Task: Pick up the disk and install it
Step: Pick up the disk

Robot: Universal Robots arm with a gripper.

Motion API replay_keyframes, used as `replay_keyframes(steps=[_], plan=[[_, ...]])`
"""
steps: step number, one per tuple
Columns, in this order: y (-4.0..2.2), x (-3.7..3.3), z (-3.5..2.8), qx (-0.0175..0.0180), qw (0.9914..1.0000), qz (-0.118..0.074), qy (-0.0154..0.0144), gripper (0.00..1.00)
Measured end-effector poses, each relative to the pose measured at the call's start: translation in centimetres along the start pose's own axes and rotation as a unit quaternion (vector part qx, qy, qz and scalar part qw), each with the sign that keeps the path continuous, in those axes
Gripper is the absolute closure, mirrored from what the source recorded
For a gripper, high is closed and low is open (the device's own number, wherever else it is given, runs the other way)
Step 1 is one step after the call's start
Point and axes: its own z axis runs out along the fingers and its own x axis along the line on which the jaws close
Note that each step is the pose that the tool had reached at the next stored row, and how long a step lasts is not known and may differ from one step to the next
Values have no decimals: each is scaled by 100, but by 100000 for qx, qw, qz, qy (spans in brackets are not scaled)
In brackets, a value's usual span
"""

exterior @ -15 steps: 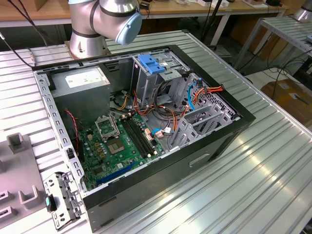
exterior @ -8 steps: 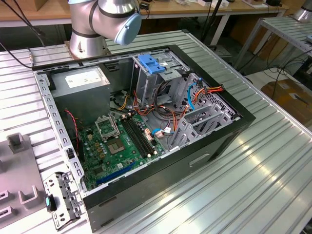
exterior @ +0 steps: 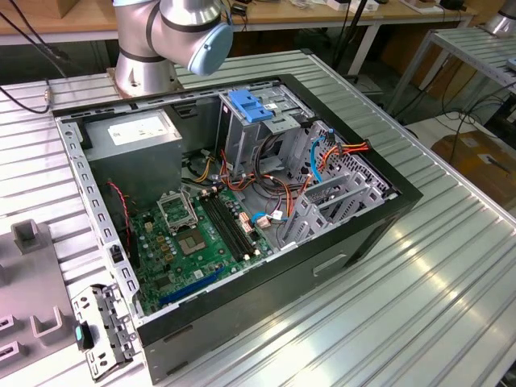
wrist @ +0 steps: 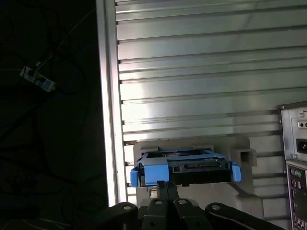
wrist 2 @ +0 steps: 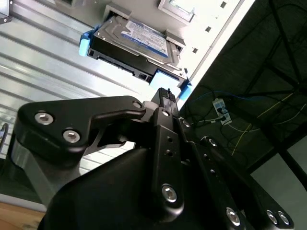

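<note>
The disk [wrist: 192, 167] is a dark hard drive with bright blue rails, standing on edge in a pale grey holder [wrist: 192, 143] on the ribbed metal table, close to the table's edge. In the second wrist view the disk [wrist 2: 136, 40] shows its labelled face and blue corners. My gripper [wrist: 167, 183] points at the disk's near end by a blue tab, its two black fingers pressed together with nothing between them. In the second wrist view the gripper [wrist 2: 165, 93] ends just short of the disk's blue rail.
An open computer case [exterior: 387, 210] lies on the table with its motherboard [exterior: 201, 234], loose cables and a tall grey drive cage topped by a blue latch [exterior: 246, 105]. The arm's base [exterior: 145, 64] stands behind it. Grey fixtures [exterior: 32, 266] sit at the exterior view's left. The table edge [wrist: 110, 120] runs beside the holder.
</note>
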Motion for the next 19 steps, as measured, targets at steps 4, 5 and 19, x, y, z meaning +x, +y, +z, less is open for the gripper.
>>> replay_keyframes(steps=[4,5,19], plan=[[0,5,0,5,100000,2,6,89],[0,6,0,1,100000,1,0,89],[-1,9,0,187,99907,-4308,180,89]])
